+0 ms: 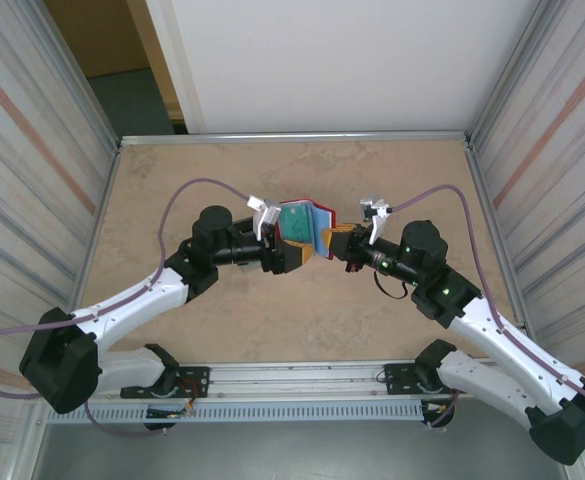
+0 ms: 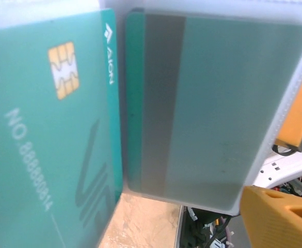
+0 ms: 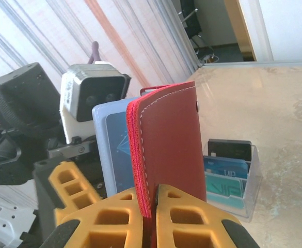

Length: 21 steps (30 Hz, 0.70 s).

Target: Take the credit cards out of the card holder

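My right gripper [image 3: 152, 195] was clamped on the card holder [image 3: 169, 134], its red cover upright in the grip. Just ahead of my left gripper [image 1: 294, 254] stood its sleeved teal cards [image 2: 47, 129]; that gripper was wide open.

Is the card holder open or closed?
Open: the card holder is spread like a booklet, teal cards showing in its clear sleeves, the right gripper pinching its red cover.

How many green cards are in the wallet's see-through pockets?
2: a chip card in one pocket, a stripe-side card in the pocket beside it. More may hide behind.
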### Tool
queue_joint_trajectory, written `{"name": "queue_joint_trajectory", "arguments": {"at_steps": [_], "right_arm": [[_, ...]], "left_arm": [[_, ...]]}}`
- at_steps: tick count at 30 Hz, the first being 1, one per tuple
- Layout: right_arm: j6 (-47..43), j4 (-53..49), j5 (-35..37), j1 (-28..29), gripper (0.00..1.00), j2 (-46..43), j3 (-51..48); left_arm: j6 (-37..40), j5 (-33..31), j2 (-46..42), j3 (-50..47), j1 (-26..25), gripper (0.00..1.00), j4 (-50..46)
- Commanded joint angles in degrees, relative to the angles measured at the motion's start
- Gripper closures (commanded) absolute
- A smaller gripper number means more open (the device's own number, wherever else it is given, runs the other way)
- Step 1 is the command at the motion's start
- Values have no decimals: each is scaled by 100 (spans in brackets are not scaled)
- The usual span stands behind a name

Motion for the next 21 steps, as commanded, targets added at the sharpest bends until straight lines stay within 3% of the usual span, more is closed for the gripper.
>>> {"name": "queue_joint_trajectory", "arguments": {"at_steps": [1,7,10,16,21], "right_arm": [[43,85,219,-19,100,-157,-67],[60,67,234,-12,100,-130,-66],[69,67,233,-15,100,-122,-78],[69,3,244,-17,100,-157,-96],[71,-98,303,-16,100,-192,-103]], "left_arm": [[-11,221,-106,115,-13,6,131],[-21,196,-64,132,-14,2,138],[-20,143,-20,149,-17,5,106],[1,-127,-6,150,-14,32,-78],[124,-407,-29,149,-13,67,-363]]}}
